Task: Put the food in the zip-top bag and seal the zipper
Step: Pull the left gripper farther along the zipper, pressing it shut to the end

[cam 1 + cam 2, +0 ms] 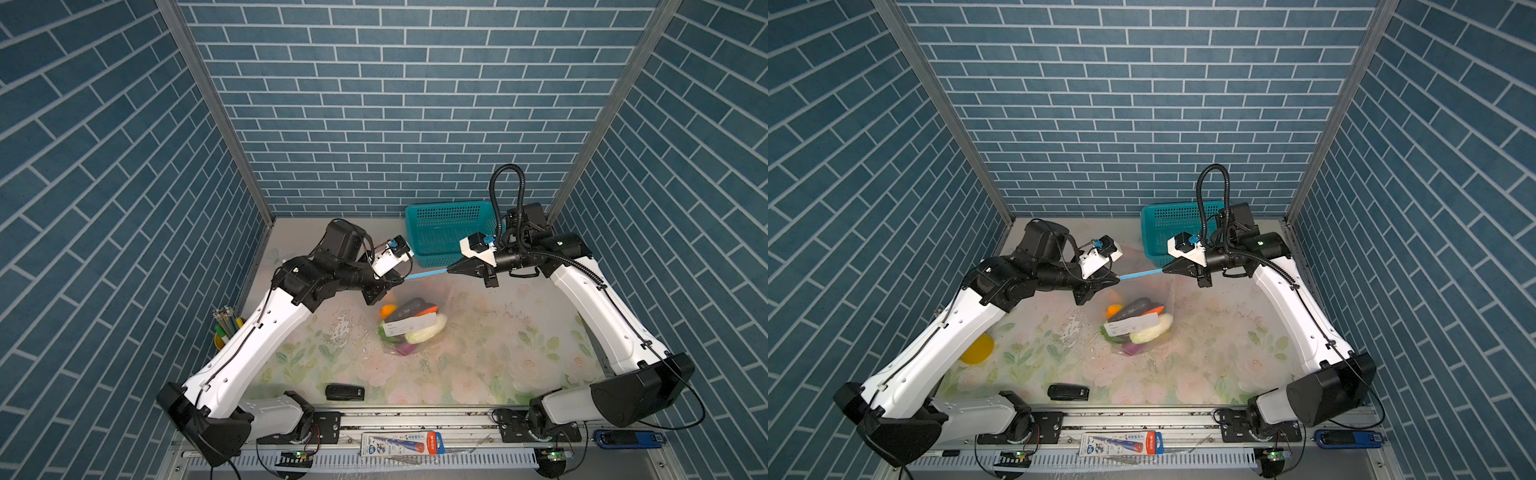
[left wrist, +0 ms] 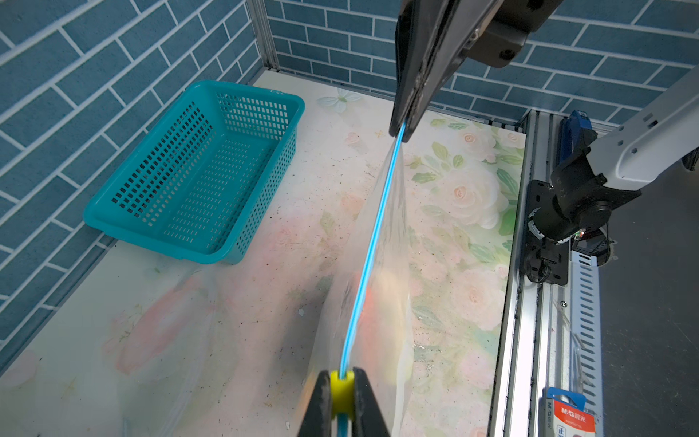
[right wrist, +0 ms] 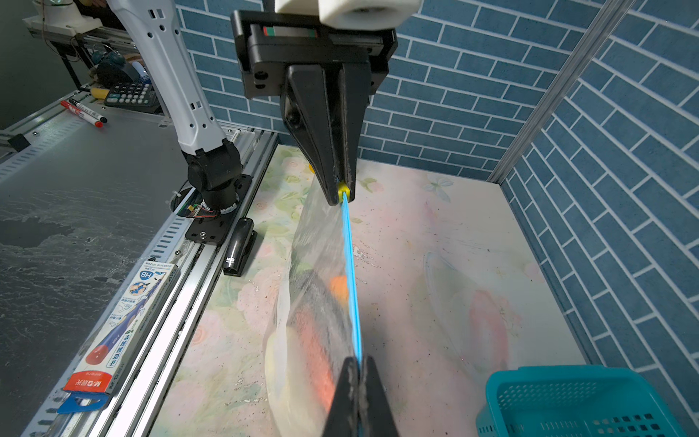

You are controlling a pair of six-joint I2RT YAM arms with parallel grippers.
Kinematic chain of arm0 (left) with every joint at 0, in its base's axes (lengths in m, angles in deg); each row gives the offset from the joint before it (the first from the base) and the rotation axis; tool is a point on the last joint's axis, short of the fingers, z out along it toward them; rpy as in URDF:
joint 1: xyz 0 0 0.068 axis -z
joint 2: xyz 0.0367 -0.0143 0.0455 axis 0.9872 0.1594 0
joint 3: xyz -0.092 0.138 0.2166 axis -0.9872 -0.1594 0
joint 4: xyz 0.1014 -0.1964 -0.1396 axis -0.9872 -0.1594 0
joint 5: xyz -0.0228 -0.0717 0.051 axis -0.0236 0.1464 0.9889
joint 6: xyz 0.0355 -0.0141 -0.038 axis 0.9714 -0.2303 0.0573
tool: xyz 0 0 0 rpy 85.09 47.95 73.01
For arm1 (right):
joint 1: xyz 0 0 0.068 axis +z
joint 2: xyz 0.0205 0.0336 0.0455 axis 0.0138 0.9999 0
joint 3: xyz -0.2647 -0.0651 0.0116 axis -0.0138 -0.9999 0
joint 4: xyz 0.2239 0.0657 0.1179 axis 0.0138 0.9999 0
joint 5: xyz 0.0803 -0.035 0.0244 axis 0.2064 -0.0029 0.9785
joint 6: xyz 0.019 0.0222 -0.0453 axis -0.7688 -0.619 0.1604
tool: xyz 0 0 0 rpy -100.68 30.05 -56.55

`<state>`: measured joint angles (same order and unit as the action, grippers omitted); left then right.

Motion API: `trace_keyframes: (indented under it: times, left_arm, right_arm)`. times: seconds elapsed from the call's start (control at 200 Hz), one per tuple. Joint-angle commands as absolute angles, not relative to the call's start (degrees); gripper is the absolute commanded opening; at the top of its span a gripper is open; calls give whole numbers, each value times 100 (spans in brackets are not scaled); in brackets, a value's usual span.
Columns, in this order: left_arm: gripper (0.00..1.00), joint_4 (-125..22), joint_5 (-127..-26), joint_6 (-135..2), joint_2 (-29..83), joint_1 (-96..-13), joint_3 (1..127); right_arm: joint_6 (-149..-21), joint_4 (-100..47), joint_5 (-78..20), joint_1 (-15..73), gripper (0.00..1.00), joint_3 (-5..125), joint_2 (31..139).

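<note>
- While your two arms hold the zipper [image 1: 426,274] stretched taut between them, the left gripper [image 1: 401,280] pinches one end and the right gripper [image 1: 451,270] the other, above the back half of the floral table [image 1: 498,332].
- Your left wrist view shows the left gripper's fingers [image 2: 321,401] clamped on either side of the yellow slider tab [image 2: 342,389], with the light-blue strip running out from between them.
- Your right gripper's jaws are pressed flat together on the opposite end of the strip, and neither wrist view shows a gap between them.
- Along its visible length the strip reads as one narrow, straight line.
- You see the zip-top bag [image 1: 1142,291] hanging below the strip, clear and creased, with a white label [image 1: 411,324] on its near face.
- You find the food [image 1: 415,332] bunched in the bag's lower part: an orange piece [image 1: 387,311], a dark piece [image 1: 409,309], a white leafy piece [image 1: 430,327], a purple piece [image 1: 405,349] and some green at the left side.
- From above you cannot tell whether the loaded bottom bears on the table or hangs just clear of it.
- Just behind your right gripper, the teal basket [image 1: 440,206] stands against the back wall, apart from the bag.
- Near the front edge lies a black stapler [image 1: 345,392], a pencil box [image 1: 401,444] sits on the rail in front of it, and a yellow cup [image 1: 226,332] of pencils stands beside your left arm.
</note>
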<state>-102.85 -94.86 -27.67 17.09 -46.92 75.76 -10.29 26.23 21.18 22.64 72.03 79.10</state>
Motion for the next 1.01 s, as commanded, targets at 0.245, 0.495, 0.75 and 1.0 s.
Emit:
trace_keyframes:
  times: [0.245, 0.495, 0.75, 1.0]
  left_arm:
    - [2, -10819, -9126, -2723, 1405, -4893, 7481]
    - [2, -10871, -9092, -2744, 1338, -4900, 7474]
    - [2, -10928, -9076, -2768, 1306, -4901, 7440]
    - [2, -10968, -9006, -2776, 1243, -4901, 7427]
  right_arm:
    - [-1075, 2640, 2083, 2000, 0, 7309, 7666]
    - [-1082, 2636, 2083, 1939, 0, 7308, 7641]
    - [-1118, 2617, 2022, 1882, 0, 7312, 7657]
    - [-1143, 2610, 2022, 1837, 0, 7309, 7633]
